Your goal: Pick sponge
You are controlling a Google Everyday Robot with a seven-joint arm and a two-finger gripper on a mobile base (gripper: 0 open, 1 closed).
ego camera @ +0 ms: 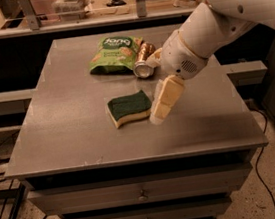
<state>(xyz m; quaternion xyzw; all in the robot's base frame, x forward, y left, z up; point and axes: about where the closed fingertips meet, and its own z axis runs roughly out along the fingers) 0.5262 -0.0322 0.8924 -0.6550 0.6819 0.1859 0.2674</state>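
Gripper (165,102) hangs low over the middle of the desk (71,140), its cream pad slanting down and leftward as I look at it, the tip just beside the sponge's right end. It is fully open. The sponge (129,107) lies flat immediately to the left of that tip, so the coming move looks like a short shift that way and down. Its long axis runs roughly across my view, the right end a little farther back, so I judge a grasp across the short side would suit. It has a dark green top over pale yellow foam, with wavy edges. Behind it, well apart, lie a green bag (115,54) and a can (144,62).
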